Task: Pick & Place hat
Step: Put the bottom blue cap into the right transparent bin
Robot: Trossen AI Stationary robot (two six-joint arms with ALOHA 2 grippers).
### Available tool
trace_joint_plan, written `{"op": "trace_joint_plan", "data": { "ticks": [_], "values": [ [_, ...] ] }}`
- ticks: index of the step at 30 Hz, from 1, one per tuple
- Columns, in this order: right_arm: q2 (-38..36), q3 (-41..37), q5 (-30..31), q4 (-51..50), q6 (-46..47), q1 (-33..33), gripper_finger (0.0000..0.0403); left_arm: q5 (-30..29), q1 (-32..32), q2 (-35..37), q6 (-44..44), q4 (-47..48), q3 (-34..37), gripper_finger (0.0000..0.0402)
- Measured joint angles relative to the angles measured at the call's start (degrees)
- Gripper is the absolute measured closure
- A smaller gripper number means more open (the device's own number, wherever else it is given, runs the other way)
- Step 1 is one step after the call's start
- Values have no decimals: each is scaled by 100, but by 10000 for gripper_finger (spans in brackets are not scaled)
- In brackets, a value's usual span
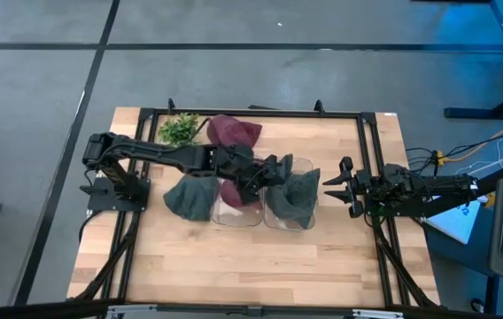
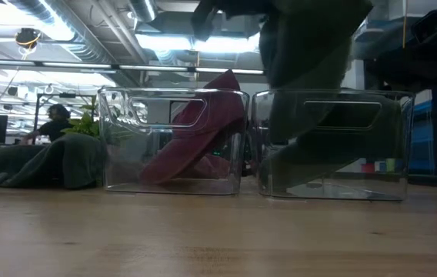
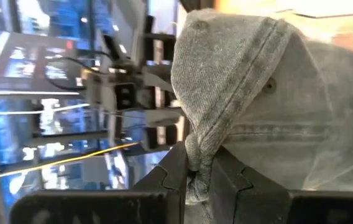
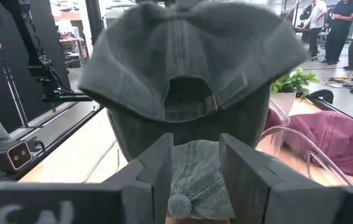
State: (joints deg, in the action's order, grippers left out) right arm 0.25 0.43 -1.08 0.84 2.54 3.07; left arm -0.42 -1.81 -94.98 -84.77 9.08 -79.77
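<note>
Left arm extends across the wooden table (image 1: 234,257); left gripper (image 1: 280,170) is clamped on the grey cloth cap (image 1: 296,197). Right gripper (image 1: 333,183) waits at the table's right side, fingers parted.

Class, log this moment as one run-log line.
left gripper: shut on grey hat | hat: over right clear bin | right gripper: open, waiting beside bin

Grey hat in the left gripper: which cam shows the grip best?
Left wrist view: the left gripper is shut on the grey cloth hat, fabric pinched between its fingers. High view shows the hat over the right clear bin; low view shows it hanging; right wrist view its back.
</note>
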Motion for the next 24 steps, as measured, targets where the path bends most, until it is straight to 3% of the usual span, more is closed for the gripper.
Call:
{"op": "trace_joint_plan", "data": {
  "ticks": [14,24],
  "values": [
    [0,0,0,0,-2,2,272,-80,166,-115,-124,312,375,369],
    [15,0,0,-4,-2,1,272,318,116,-381,174,-634,365,367]
  ]
}}
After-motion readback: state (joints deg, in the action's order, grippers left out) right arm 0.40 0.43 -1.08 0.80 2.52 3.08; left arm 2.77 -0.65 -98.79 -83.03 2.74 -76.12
